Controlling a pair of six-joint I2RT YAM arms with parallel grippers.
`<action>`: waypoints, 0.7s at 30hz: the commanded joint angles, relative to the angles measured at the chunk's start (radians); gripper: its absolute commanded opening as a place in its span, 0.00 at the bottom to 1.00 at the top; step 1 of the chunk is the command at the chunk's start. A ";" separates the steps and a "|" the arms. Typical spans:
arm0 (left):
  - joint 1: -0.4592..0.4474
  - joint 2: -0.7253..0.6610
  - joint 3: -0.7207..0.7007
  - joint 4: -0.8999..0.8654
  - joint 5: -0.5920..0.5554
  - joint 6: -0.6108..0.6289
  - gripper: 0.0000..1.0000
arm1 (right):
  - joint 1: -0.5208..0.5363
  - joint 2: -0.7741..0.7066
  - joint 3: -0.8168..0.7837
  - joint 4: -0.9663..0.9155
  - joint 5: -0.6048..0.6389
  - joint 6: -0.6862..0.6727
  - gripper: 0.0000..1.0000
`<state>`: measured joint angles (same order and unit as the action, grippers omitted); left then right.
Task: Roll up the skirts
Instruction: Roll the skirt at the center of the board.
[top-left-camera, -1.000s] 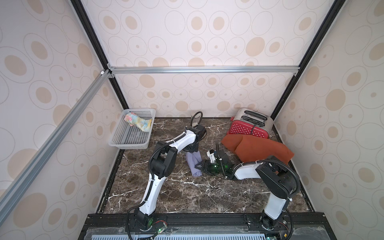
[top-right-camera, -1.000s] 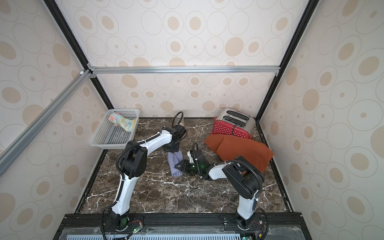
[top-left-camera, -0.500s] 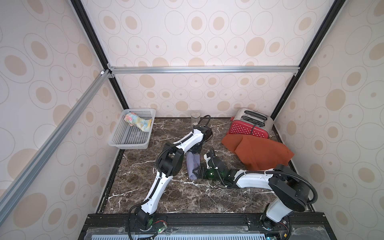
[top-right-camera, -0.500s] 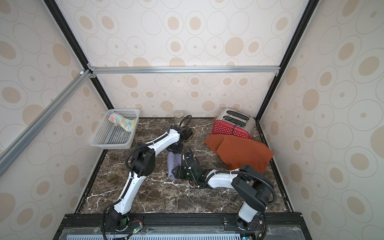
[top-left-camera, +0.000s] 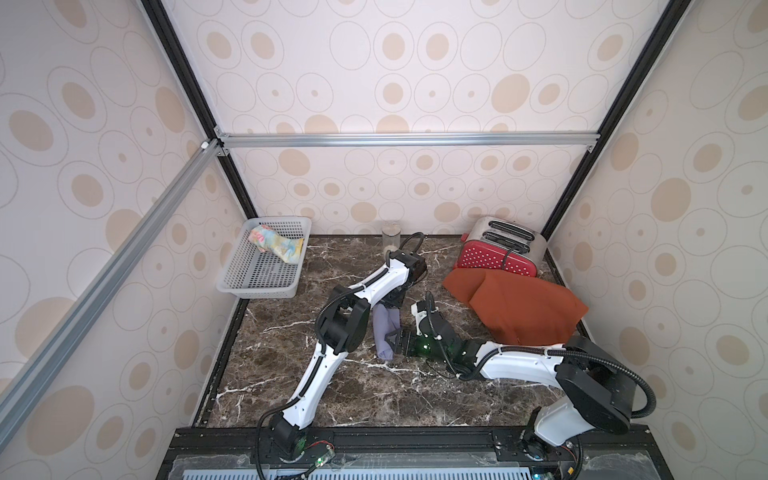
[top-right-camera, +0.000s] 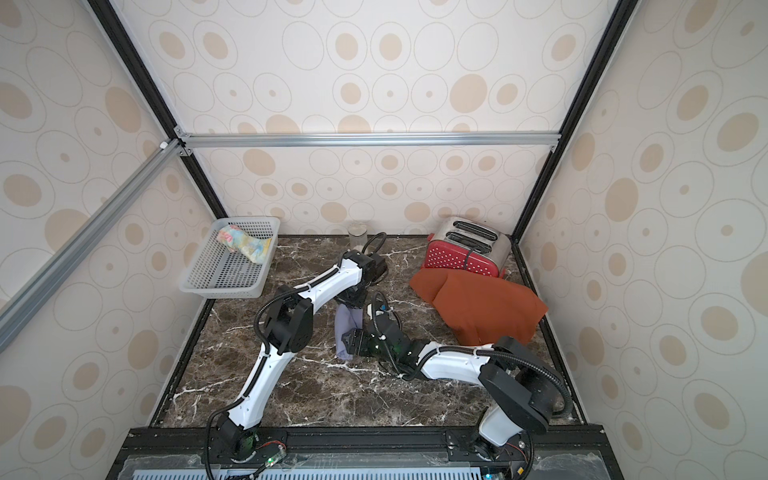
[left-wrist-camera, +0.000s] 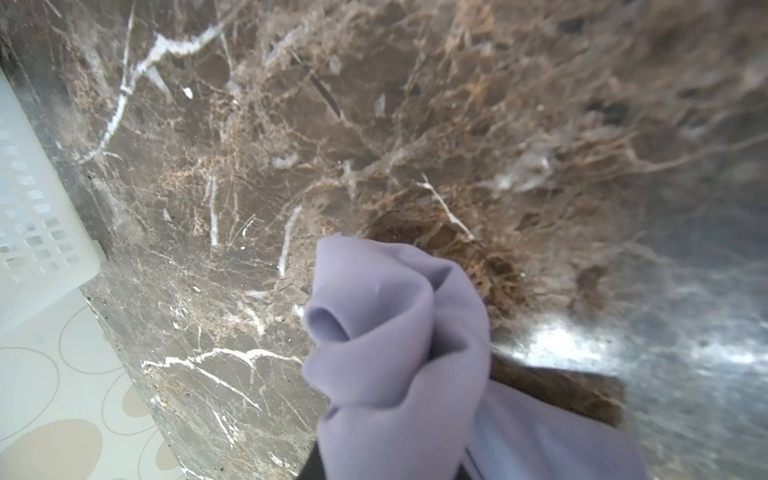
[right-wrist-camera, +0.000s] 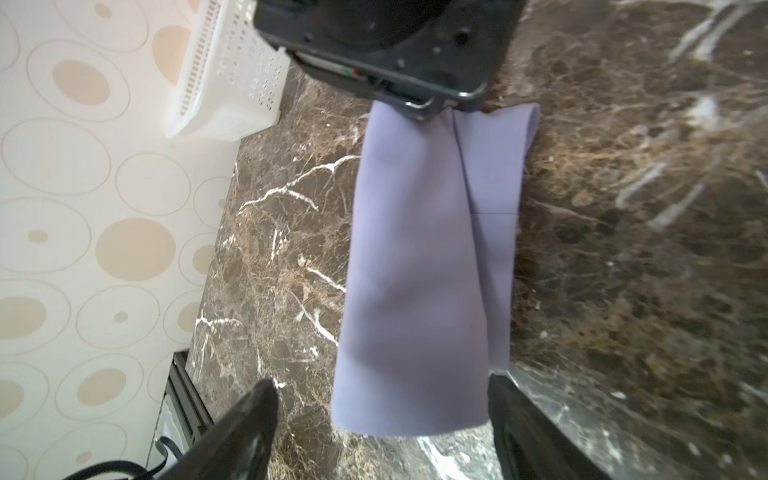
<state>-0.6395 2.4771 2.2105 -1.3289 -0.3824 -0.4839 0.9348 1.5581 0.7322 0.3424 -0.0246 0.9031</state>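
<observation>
Lavender skirt (top-left-camera: 386, 328), folded lengthwise into a long narrow strip, lies near the middle of the dark marble counter (top-left-camera: 374, 399). It runs from the left pincer (top-left-camera: 393, 302) at its far end to the right pincer (top-left-camera: 394, 340) at its near end.

The left pincer is clamped tight on the far end of the strip. In the right wrist view the lavender skirt (right-wrist-camera: 428, 270) comes out from under that pincer's black body. In the left wrist view the gripped end of the lavender skirt (left-wrist-camera: 395, 332) bunches into soft curled folds.

The right pincer (right-wrist-camera: 381, 382) stands wide apart and holds nothing. Its two dark fingers (right-wrist-camera: 243, 428) straddle the free end of the strip. One finger is well clear of the cloth and the other is just beside its edge; I cannot tell whether that second finger touches the fabric.

The rust-orange skirt (top-left-camera: 519, 307) is spread loosely and unrolled on the right side of the counter. Its far edge lies against the front of a red, white-dotted toaster (top-left-camera: 494, 257).

The floral skirt (top-left-camera: 276, 243) is a rolled bundle in the far end of a white perforated basket (top-left-camera: 255, 291), at the counter's far left corner. A small clear jar (top-left-camera: 390, 237) stands by the back wall, between the basket and the toaster. Both top views show this same layout.
</observation>
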 joint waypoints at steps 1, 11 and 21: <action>-0.012 -0.001 -0.011 -0.027 0.044 0.020 0.19 | 0.004 0.077 0.095 -0.058 -0.074 -0.052 0.86; -0.012 -0.001 0.034 -0.046 0.073 0.028 0.28 | -0.011 0.224 0.151 -0.122 -0.049 0.026 0.40; 0.065 -0.076 0.088 -0.013 0.242 0.014 0.73 | -0.102 0.322 -0.054 0.267 -0.199 0.222 0.04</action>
<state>-0.6121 2.4668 2.2673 -1.3346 -0.2382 -0.4595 0.8509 1.8114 0.7403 0.5400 -0.1856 1.0420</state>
